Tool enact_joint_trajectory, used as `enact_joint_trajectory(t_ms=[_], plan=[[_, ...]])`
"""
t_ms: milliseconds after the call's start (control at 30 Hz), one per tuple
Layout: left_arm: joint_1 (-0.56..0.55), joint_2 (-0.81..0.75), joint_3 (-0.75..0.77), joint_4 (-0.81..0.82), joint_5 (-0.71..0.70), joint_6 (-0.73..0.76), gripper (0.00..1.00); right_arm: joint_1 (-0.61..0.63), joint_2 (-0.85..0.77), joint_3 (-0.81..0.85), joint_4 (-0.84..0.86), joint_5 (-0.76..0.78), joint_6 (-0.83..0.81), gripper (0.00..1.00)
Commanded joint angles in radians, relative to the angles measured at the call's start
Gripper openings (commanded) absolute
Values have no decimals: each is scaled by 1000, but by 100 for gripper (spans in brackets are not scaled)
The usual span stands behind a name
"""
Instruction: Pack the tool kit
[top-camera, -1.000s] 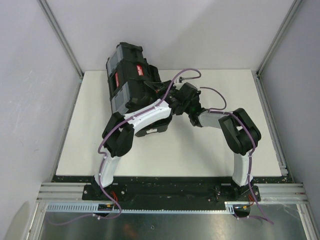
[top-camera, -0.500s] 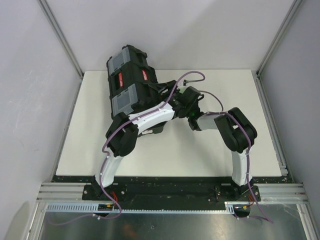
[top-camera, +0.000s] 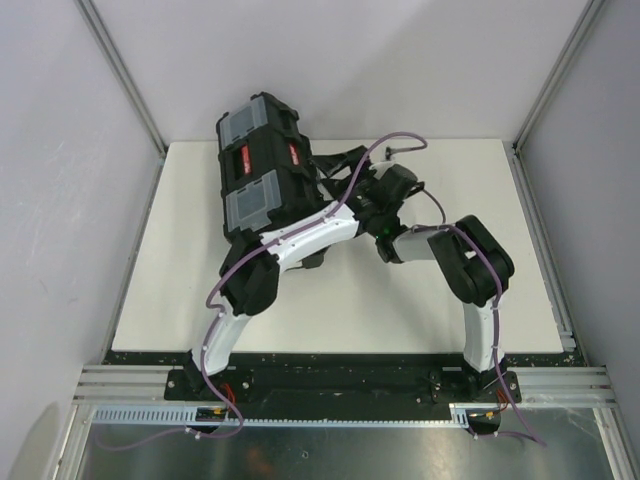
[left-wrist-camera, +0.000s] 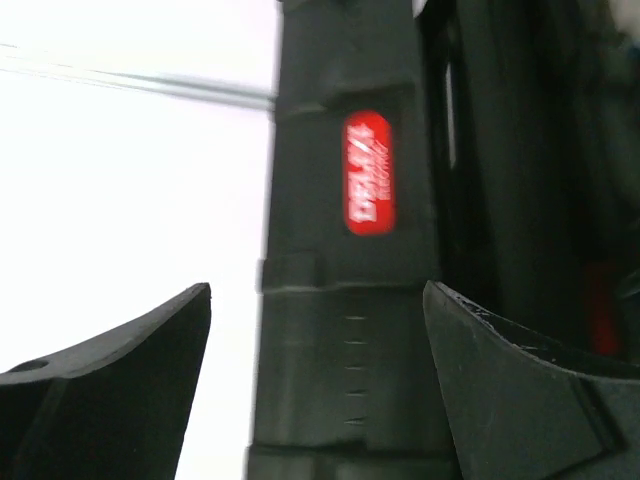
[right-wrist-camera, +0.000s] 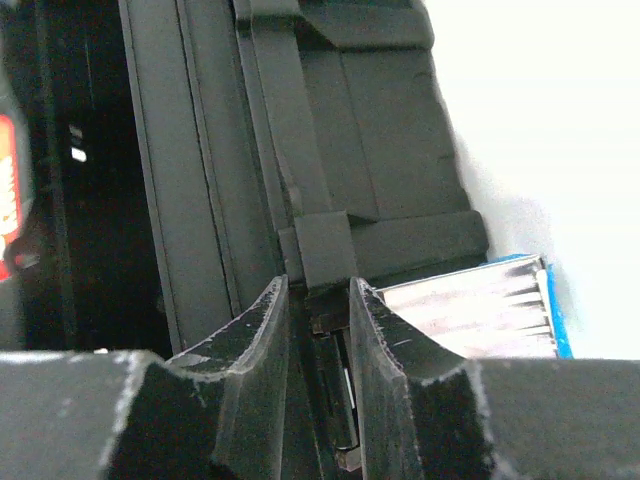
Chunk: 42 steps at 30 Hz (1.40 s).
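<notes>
**Desk:** Where's the toolbox (top-camera: 262, 170) on your screen?

**Me:** In the overhead view it sits at the far left of the table (top-camera: 430, 300), skewed. The lid faces the camera, showing two clear compartments (top-camera: 252, 205) and the red-marked handle (top-camera: 238, 160) between them. Both arms crowd its right side, so from up there I can't read either gripper.

**Desk:** And the wrist cameras?

**Me:** They settle it. The left gripper (left-wrist-camera: 318, 290) has its fingers spread wide and grips nothing. A black wall of the box with a red label (left-wrist-camera: 368, 172) rises between them, and I see white gap beside the left finger. The right gripper (right-wrist-camera: 315, 290) is nearly closed, pinching a thin black rib of the toolbox. Just beside it is a flat, whitish striped piece with a blue edge (right-wrist-camera: 557, 300).

**Desk:** Room to move?

**Me:** The table is bare to the right and along the near side. The box's far end crosses the table's back edge in the picture, close to the rear wall. I can't tell whether it overhangs or only stands tall.

**Desk:** Anything unclear?

**Me:** There's a red smear at the right edge of the left wrist view, too blurred to name. I can't see whether the lid is latched
</notes>
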Motion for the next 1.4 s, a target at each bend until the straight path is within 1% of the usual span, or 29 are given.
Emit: enact_joint_trajectory(t_ms=[0, 233, 400, 600, 700, 867, 933, 967, 1033, 1067, 1133, 1233, 1367], plan=[[-115, -42, 124, 197, 55, -92, 90, 137, -26, -27, -148, -46, -64, 10], [-124, -81, 128, 195, 93, -165, 94, 135, -29, -28, -174, -26, -80, 10], [-114, -145, 113, 195, 119, -206, 94, 131, -43, -30, -206, -5, -100, 11], [-37, -225, 50, 194, 124, -221, 96, 125, -80, -45, -258, 47, -146, 13], [13, -275, 0, 195, 136, -237, 97, 116, -120, -74, -274, 83, -179, 20], [103, -380, -95, 184, 191, -277, 99, 71, -209, -100, -339, 96, -239, 38], [138, -437, -137, 129, 253, -336, 99, 46, -239, -112, -368, 78, -267, 44], [156, -465, -149, 71, 307, -400, 99, 34, -254, -122, -378, 63, -279, 46], [205, -524, -181, -56, 488, -552, 100, 3, -273, -153, -368, 8, -286, 48], [228, -562, -216, -92, 581, -614, 100, -11, -275, -168, -353, -28, -288, 49], [273, -642, -300, -116, 735, -716, 99, -26, -271, -186, -331, -87, -290, 51], [343, -737, -407, -123, 926, -813, 99, -30, -254, -191, -298, -155, -277, 54], [461, -832, -511, -127, 1085, -912, 99, -29, -217, -193, -259, -221, -248, 64]])
